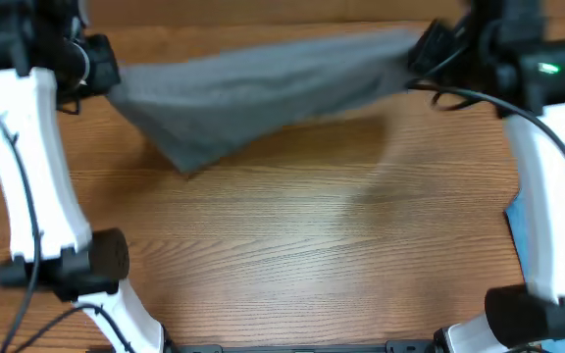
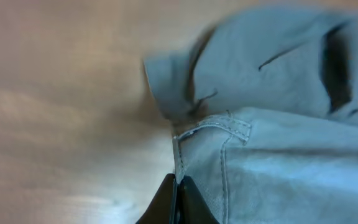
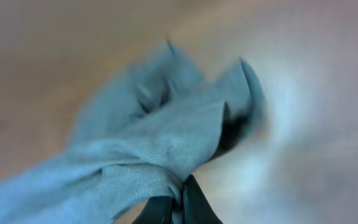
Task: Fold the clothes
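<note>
- Overhead view: the grey shorts (image 1: 263, 83) hang stretched between both arms, above the far side of the table (image 1: 292, 245).
- The left gripper (image 2: 178, 186) is clamped on a stitched seam at one end.
- The right gripper (image 3: 180, 194) pinches bunched cloth at the other end.

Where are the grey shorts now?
Overhead: the grey shorts stretch along the far side of the table, held between the left end effector and right end effector.
</note>
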